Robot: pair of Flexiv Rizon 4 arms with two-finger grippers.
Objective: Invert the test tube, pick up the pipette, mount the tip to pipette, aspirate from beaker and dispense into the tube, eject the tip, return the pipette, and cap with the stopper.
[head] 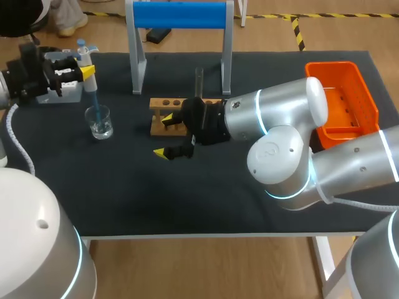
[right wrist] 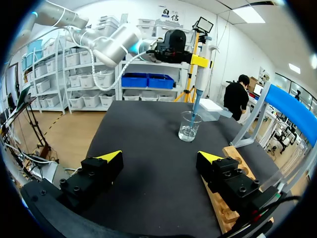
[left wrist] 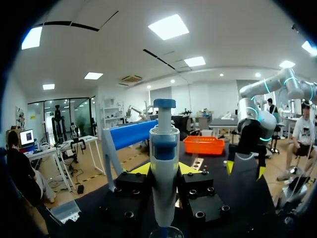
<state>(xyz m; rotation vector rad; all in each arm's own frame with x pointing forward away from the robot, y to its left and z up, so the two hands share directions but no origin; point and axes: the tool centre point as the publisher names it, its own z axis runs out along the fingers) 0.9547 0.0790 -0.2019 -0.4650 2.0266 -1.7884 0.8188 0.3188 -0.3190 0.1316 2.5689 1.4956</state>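
**Step in hand (my judgement):** aspirating from the beaker.

**Left arm.** My left hand (head: pixel 86 71) is clenched on the pipette (left wrist: pixel 163 163), with a finger against each side of its body. It holds the pipette upright over the beaker (head: pixel 99 121), which stands near the counter's left edge, toward the far-left corner. The blue tip (head: pixel 92 96) reaches down into the glass. I cannot tell whether its end is under the liquid.

**Doing it well.** I would keep the tip off the glass wall and bottom and keep it submerged through the whole draw. I would then lift straight up, so the light beaker is neither dragged nor tipped.

**Right arm.** My right hand (head: pixel 166 136) is released, fingers wide apart, grasping nothing. It sits just beside the wooden rack (head: pixel 167 112) at mid-counter. The test tube (head: pixel 199 80) stands upright at the rack's far side.

**Surface.** A dark cloth covers the counter (head: pixel 124 199) and lies flat.

**Working room.** Beaker and rack stand well apart. An orange basket (head: pixel 341 99) sits at the right edge and a blue-barred frame (head: pixel 181 14) at the far edge.
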